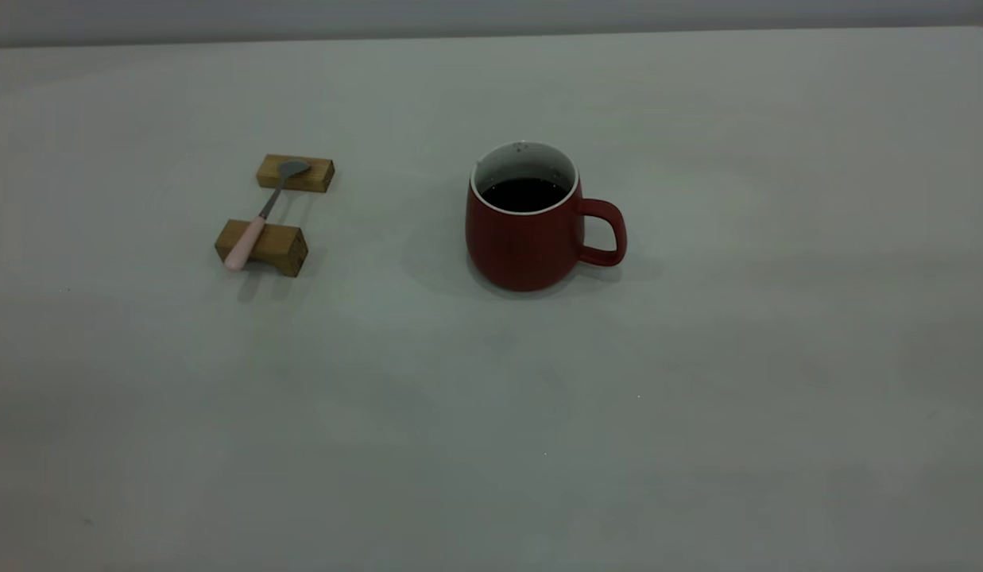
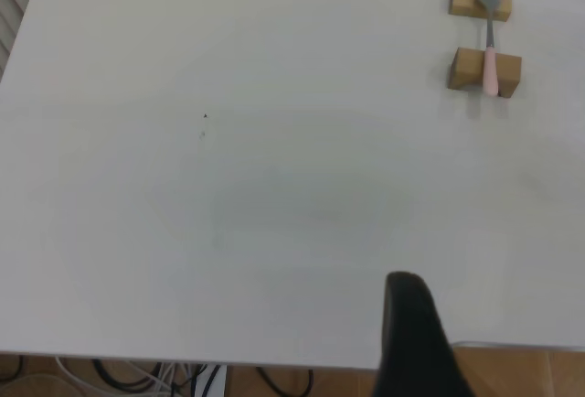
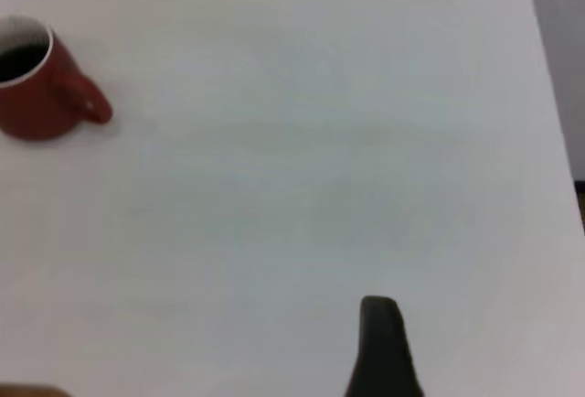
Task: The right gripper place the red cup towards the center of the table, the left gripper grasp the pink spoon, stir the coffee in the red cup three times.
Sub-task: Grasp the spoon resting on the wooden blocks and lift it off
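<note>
The red cup (image 1: 527, 230) stands upright near the middle of the table (image 1: 698, 381), with dark coffee (image 1: 524, 193) inside and its handle pointing right. It also shows far off in the right wrist view as the red cup (image 3: 35, 81). The pink spoon (image 1: 262, 218) lies across two wooden blocks at the left, bowl on the far block; the left wrist view shows the pink spoon (image 2: 491, 49) at a distance. Neither arm appears in the exterior view. My left gripper (image 2: 405, 280) shows as one black tip by the table's edge, open and empty. My right gripper (image 3: 378, 304) looks the same, far from the cup.
Two small tan wooden blocks, a far one (image 1: 296, 173) and a near one (image 1: 262, 247), carry the spoon. The table's edge (image 2: 274, 359) runs beside the left gripper, with cables below it. A second table edge (image 3: 553, 95) lies beyond the right gripper.
</note>
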You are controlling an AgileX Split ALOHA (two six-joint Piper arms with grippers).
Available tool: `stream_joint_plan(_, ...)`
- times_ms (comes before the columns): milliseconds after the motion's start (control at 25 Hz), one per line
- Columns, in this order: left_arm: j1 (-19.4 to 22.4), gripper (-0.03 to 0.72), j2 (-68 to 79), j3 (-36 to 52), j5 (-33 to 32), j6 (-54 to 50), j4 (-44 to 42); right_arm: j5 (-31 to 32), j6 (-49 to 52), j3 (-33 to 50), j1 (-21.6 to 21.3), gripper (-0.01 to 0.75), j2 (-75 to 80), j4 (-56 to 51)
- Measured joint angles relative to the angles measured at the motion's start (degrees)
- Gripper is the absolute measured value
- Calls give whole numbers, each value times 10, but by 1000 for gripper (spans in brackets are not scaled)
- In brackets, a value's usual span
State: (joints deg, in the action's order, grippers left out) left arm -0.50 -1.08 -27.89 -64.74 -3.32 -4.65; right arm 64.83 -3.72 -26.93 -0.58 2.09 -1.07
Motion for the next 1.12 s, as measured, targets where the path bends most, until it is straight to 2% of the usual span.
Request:
stream_joint_plan(320,0,523,0,0,0,0,0,0,2,0,-5,592,-9,-9)
stream_joint_plan(560,0,523,0,0,0,0,0,0,1,0,-5,592,-9,-66)
stream_joint_plan(1120,0,523,0,0,0,0,0,0,1,0,-5,592,-9,-69)
